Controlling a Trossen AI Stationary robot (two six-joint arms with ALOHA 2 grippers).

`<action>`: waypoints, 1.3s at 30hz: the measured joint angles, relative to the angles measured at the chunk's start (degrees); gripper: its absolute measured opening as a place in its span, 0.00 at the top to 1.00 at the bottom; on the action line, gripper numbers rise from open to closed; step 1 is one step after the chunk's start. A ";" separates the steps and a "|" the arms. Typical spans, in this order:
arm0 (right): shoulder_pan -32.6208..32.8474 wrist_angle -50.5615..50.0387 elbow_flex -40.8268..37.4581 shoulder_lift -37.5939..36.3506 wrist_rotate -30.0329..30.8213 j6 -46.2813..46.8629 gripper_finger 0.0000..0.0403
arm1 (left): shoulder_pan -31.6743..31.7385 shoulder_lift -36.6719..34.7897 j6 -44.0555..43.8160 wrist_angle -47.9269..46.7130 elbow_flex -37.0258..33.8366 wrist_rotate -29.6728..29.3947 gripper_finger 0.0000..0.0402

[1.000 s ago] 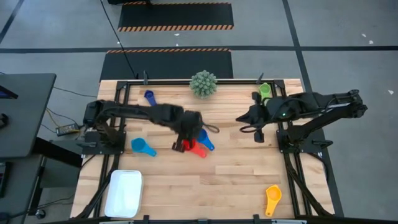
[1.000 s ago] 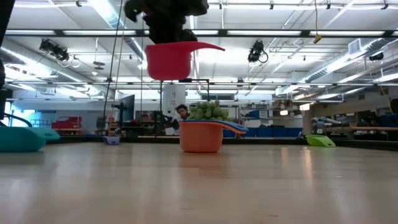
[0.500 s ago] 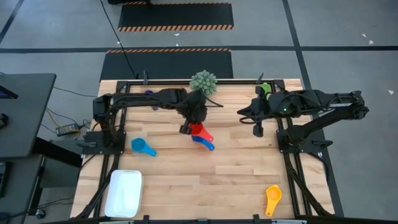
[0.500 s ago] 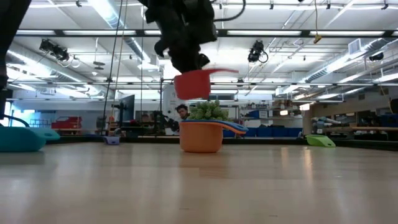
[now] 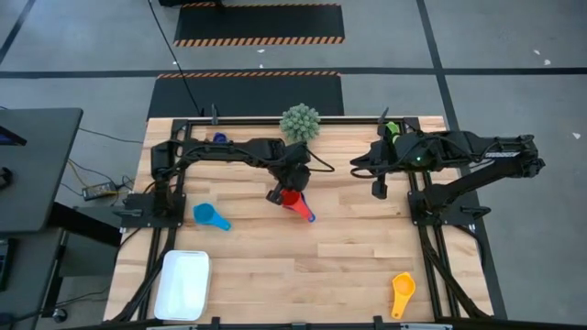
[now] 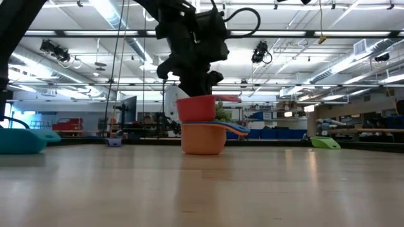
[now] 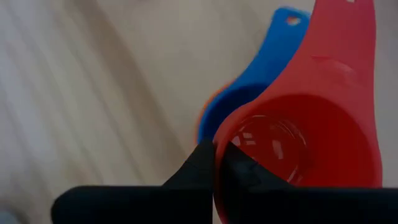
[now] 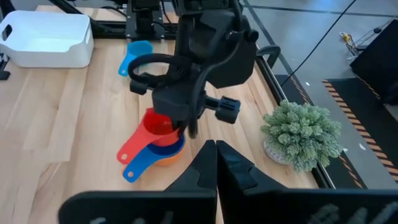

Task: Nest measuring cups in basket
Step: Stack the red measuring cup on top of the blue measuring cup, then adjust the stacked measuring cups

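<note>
A: Left gripper (image 5: 286, 190)?
B: Mid-table, jaws clamped on the rim of the red cup (image 6: 196, 108). That cup is held just above the blue cup (image 7: 249, 99), which sits in the orange cup (image 6: 203, 139).

A: Right gripper (image 5: 354, 169)?
B: Hanging above the table's right side, jaws closed, empty.

A: Basket (image 5: 182, 284)?
B: Near-left corner, well apart. Light blue cup (image 5: 210, 215) between it and the stack; yellow cup (image 5: 402, 291) near-right.
</note>
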 joint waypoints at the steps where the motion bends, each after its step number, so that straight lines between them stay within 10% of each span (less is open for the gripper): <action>1: 0.00 -0.01 0.00 0.00 0.00 0.01 1.00 | 0.00 0.24 0.01 0.22 0.04 0.79 0.98; 18: 0.02 -0.02 0.00 0.02 0.15 1.44 1.00 | -0.07 1.22 -8.61 0.55 0.00 0.70 0.79; 39: -3.74 -3.18 -8.77 0.04 1.13 12.46 1.00 | -8.65 1.04 -49.14 -22.81 15.82 -1.67 0.77</action>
